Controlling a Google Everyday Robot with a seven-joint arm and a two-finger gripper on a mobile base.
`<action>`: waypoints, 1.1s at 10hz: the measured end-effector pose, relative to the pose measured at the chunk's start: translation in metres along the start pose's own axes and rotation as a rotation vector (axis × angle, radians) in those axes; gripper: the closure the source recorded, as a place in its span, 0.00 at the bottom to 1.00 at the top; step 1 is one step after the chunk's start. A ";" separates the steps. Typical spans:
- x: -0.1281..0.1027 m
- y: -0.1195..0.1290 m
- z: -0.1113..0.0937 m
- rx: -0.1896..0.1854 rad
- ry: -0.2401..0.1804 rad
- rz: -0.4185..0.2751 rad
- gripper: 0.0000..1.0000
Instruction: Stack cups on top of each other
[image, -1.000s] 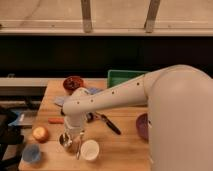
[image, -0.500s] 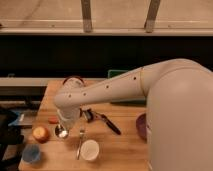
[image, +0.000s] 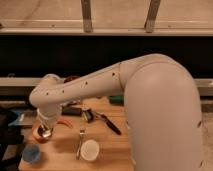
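Observation:
My gripper (image: 46, 129) hangs from the white arm over the left part of the wooden table (image: 60, 155). It is shut on the shiny metal cup (image: 46, 132), which it holds just over an orange round object (image: 37, 135). The light blue cup (image: 31, 154) stands at the front left, below and left of the gripper. The white cup (image: 90, 149) stands at the front middle, to the gripper's right. The arm hides much of the table's back.
A fork (image: 80, 142) lies left of the white cup. A black-handled tool (image: 107, 123) lies mid-table. A green tray (image: 116, 99) and a dark red bowl (image: 70, 79) show partly behind the arm. A dark object (image: 7, 131) stands off the table's left edge.
The gripper has swung left with the metal cup, from the table's middle front to over the orange object. The blue and white cups have not moved.

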 end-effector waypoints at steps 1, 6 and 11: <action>-0.005 0.017 0.000 -0.002 0.000 -0.043 1.00; -0.014 0.059 -0.005 0.005 0.003 -0.146 1.00; -0.005 0.074 0.008 -0.043 0.053 -0.158 0.99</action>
